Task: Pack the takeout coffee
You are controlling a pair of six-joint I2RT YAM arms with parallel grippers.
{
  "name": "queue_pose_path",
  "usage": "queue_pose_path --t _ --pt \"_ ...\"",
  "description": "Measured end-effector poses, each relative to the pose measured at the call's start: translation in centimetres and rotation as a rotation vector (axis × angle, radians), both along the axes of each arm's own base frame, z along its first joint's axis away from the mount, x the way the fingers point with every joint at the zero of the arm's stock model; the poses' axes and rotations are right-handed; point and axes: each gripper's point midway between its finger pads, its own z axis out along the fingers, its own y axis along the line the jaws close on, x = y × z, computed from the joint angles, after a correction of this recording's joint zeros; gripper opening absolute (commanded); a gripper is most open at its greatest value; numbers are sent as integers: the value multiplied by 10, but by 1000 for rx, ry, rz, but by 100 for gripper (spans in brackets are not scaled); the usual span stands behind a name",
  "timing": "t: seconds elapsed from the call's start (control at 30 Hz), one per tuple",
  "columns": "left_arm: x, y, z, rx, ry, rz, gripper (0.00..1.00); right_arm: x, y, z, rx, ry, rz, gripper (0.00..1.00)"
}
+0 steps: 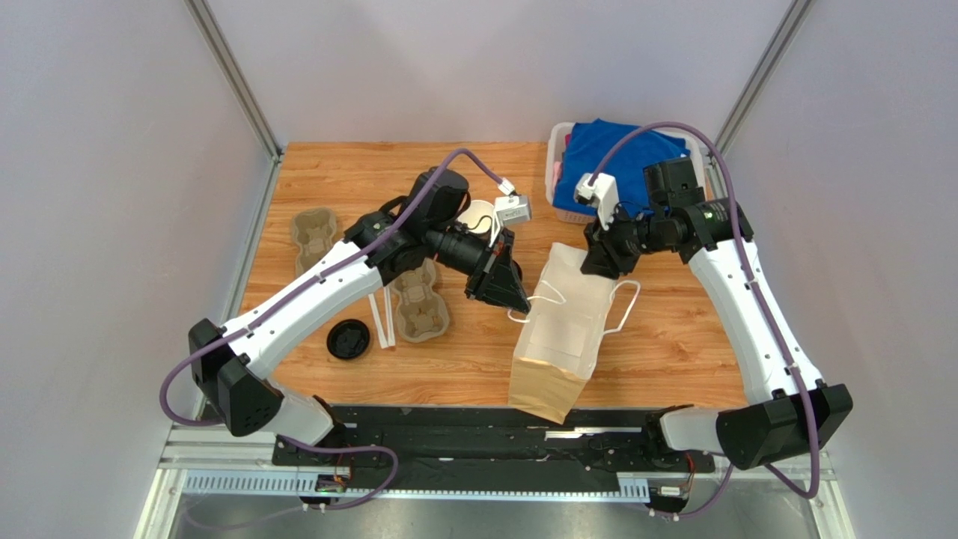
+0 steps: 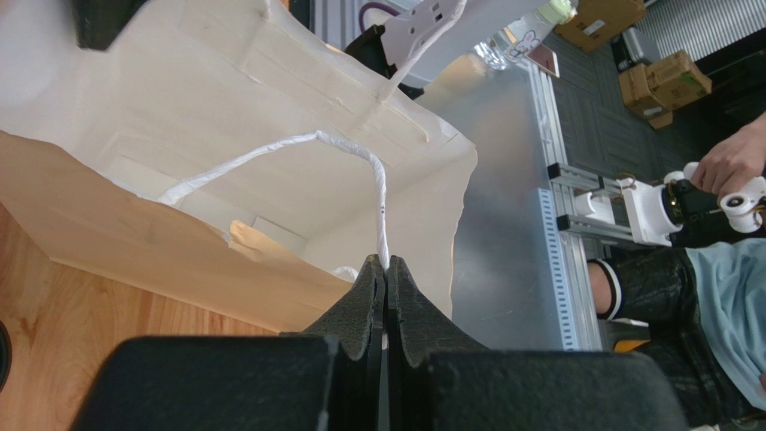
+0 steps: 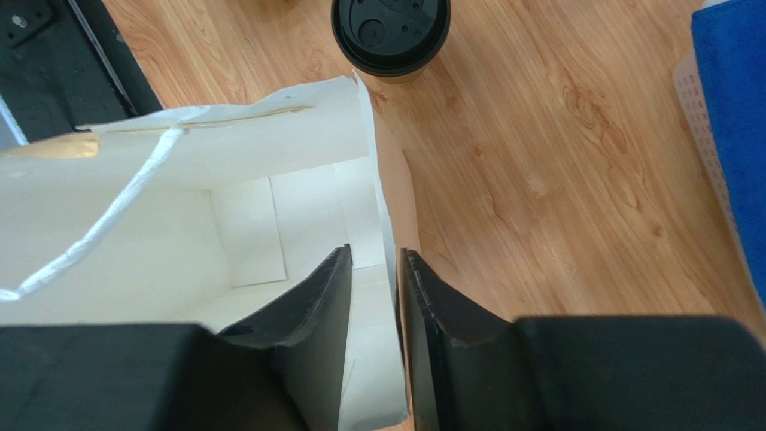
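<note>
Left wrist view: left gripper (image 2: 385, 267) fully closed, jaws pressed flat together and pinching a white twisted-paper handle (image 2: 270, 154) at lower centre of frame. Cord looping up and to the left from the pinch, across the mouth of a brown paper carrier bag (image 2: 225, 99) with a white lining. Bag wall just beyond the fingertips. Light wooden tabletop (image 2: 54, 350) at lower left.

Right wrist view: right gripper (image 3: 373, 260) with jaws narrowly apart, astride the bag's side wall at the rim. One black finger (image 3: 306, 305) inside the bag, the other outside. Sliver of gap on the inner side, paper not pinched. Takeout coffee (image 3: 391, 34), a small brown paper cup under a round black plastic lid, upright on the wood at top centre of frame. Outside the bag, just beyond the corner of its rim.

Top external view: both grippers at the bag's open end, left one on the left side of the mouth, right one at its upper right corner. Bag at centre of frame, base toward the lower edge. Lidded cup not made out from this angle. Two moulded pulp cup carriers (image 1: 419, 305) at left of centre, a pair of white sticks (image 1: 382, 320) between them. Loose round black lid (image 1: 349, 339) lower left of those. White plastic basket (image 1: 559, 168) with blue cloth (image 1: 618, 152) at upper right.
</note>
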Motion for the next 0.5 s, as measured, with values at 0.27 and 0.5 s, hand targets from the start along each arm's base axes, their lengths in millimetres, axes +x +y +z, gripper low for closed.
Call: queue_pose_path --t 0.27,0.5 --pt "28 26 -13 -5 68 173 2 -10 -18 9 -55 -80 -70 0" --pt "54 47 -23 14 101 396 61 -37 -28 12 -26 -73 -179 0"
